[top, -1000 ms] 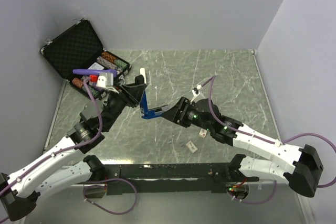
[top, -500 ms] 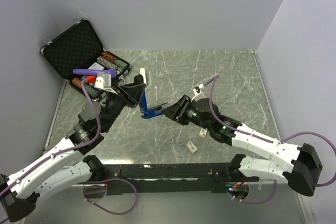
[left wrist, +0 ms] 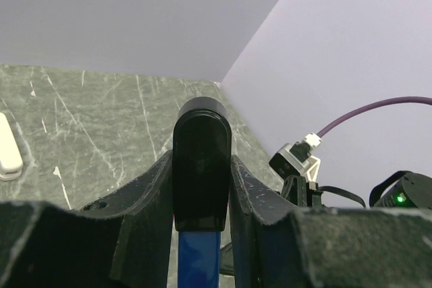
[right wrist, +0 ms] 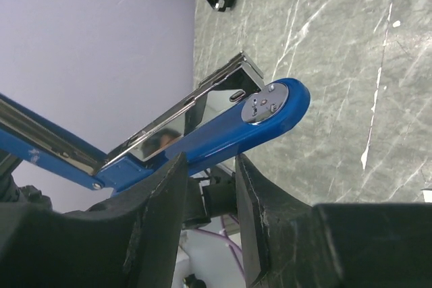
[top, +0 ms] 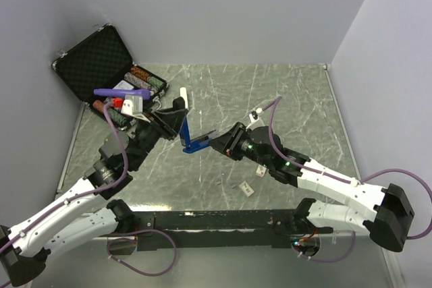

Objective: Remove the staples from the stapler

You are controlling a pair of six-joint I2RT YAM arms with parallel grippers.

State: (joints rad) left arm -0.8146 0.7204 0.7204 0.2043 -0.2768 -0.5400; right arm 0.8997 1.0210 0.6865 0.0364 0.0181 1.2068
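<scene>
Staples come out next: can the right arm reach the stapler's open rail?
Probably: right gripper is part open by the stapler base, left gripper shut on its black top. The rail is exposed, and the right jaws are free.

Stapler btwn left claw & right claw, case behind, far left.

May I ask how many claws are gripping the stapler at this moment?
1. The left claw grips the black end of the stapler on its swung-up top. The right claw is by its blue base. The stapler is open between them.
</scene>
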